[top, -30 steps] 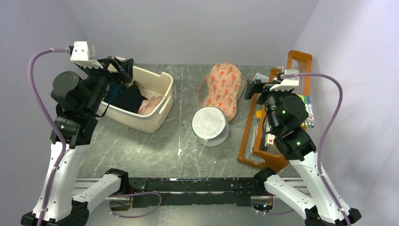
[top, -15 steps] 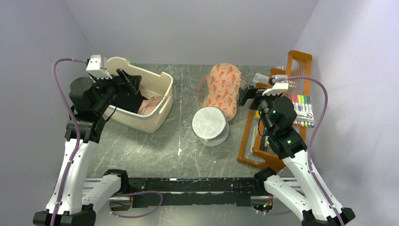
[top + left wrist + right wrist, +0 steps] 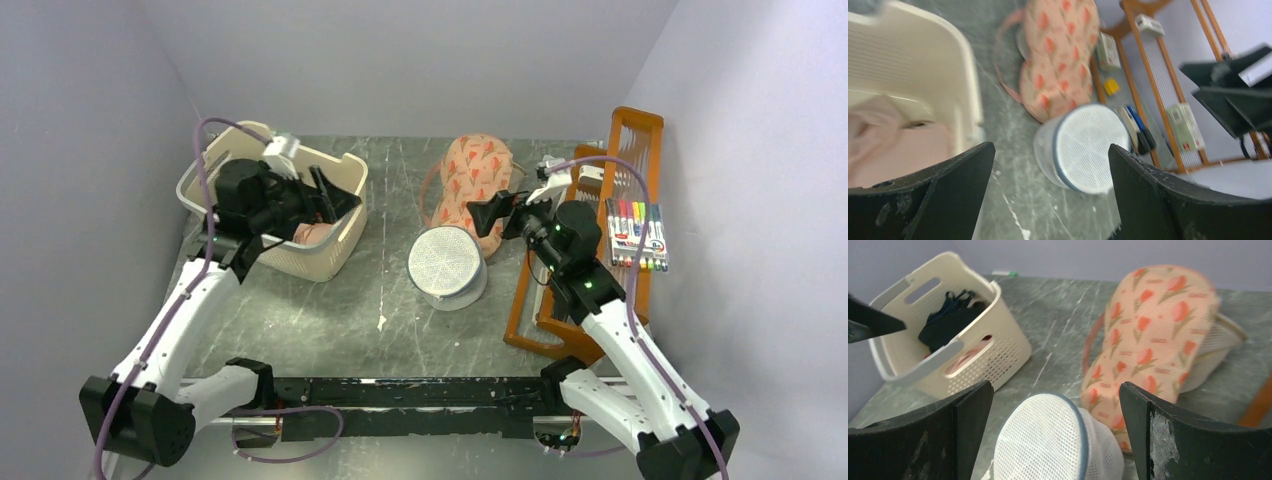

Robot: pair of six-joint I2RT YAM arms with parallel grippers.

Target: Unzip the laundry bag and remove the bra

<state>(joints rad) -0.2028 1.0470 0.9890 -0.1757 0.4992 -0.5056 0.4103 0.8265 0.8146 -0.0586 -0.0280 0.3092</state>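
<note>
The laundry bag (image 3: 447,266) is a round white mesh drum with a greyish zip rim, zipped shut, standing mid-table. It also shows in the left wrist view (image 3: 1088,147) and the right wrist view (image 3: 1048,445). A bra shows in every view. My left gripper (image 3: 335,195) is open and empty, above the basket's right end, left of the bag; in its own view (image 3: 1050,147) the bag lies ahead between the jaws. My right gripper (image 3: 488,215) is open and empty, in the air just right of and behind the bag (image 3: 1055,387).
A cream slotted basket (image 3: 330,255) at the back left holds dark clothing (image 3: 948,320) and a pink cloth (image 3: 908,155). An orange patterned bra lies behind the bag. An orange wooden rack (image 3: 530,300) with markers (image 3: 638,235) stands at the right.
Both arms have come down and swung inward. The left gripper moved right over the basket towards the bag. The right gripper moved left towards the bag. The bag has not moved.
</note>
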